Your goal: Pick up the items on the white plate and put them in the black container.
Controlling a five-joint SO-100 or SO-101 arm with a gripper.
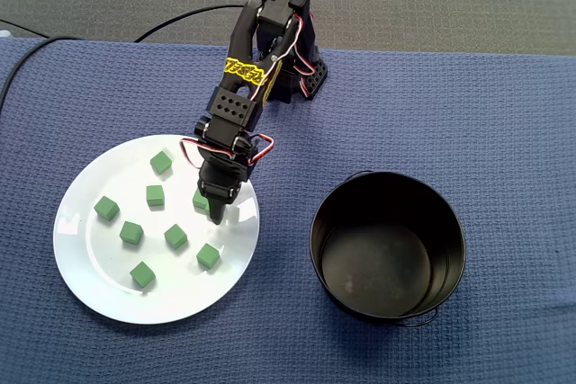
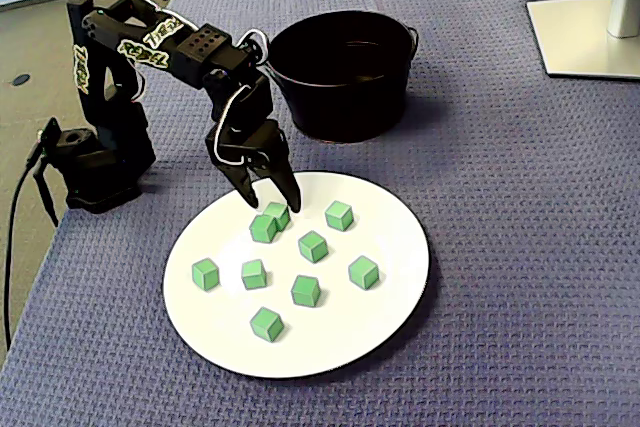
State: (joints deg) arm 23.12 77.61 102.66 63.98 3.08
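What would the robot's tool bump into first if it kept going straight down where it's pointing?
Probably the small green cube under the open black tool, on the round white plate. Depth is unclear, so it might hit bare plate beside it instead.

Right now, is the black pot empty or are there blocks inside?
Empty. From above, the black pot shows only its bare bottom; the green blocks sit on the white plate.

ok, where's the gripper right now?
In a fixed view, the gripper is over the right part of the white plate, beside a green cube, left of the black container.
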